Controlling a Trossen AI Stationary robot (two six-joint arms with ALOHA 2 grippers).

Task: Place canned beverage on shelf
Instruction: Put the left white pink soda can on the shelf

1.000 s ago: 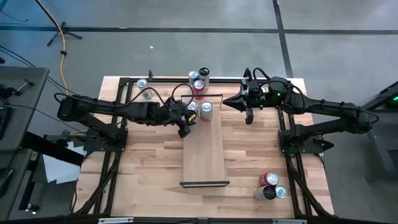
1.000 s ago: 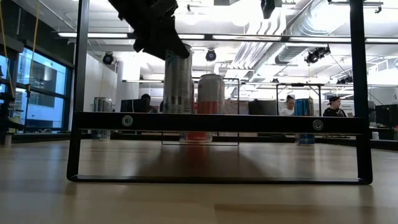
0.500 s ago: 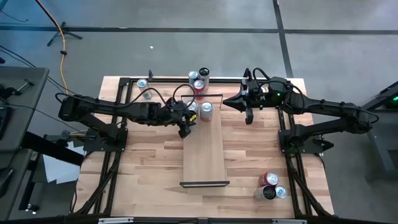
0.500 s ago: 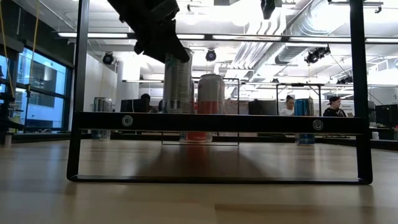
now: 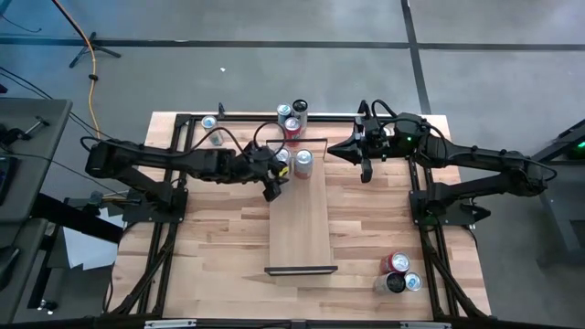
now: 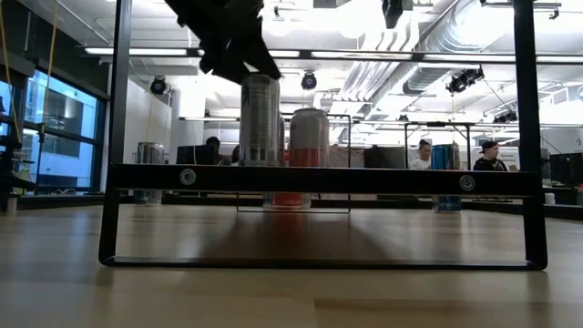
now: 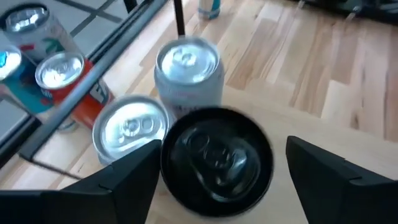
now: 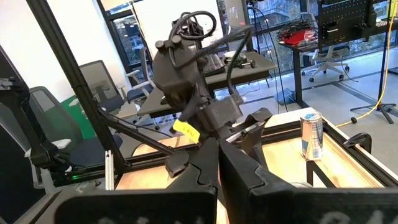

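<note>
The shelf [image 5: 299,219] is a pale plank with a black rail [image 5: 300,270] at each short end. At its far end a dark-topped can [image 7: 216,152] stands upright beside two silver-topped cans [image 7: 186,68] [image 7: 130,127]. In the low view it is the tall silver can [image 6: 260,118]. My left gripper [image 7: 217,168] is open, one finger on each side of the can's top, slanting down from the table's left. My right gripper [image 5: 331,152] hangs shut and level above the shelf's far right corner, with nothing in it. My left gripper has one finger [image 7: 134,171] right beside the dark-topped can's upper wall [image 7: 166,158]; I cannot tell whether it touches. The other finger [image 7: 323,168] stands clear of the can. The can stands upright on the shelf's far end.
Several cans [image 5: 292,117] stand behind the shelf's far rail, one can [image 5: 209,123] at the far left, three more [image 5: 398,272] at the near right. Black frame bars run along the table's sides. People sit in the room beyond.
My left gripper has opened around the dark-topped can without leaving its place. In the low view the can's top rim, covered before by the fingers, now shows below them. The can has stayed upright on the shelf.
</note>
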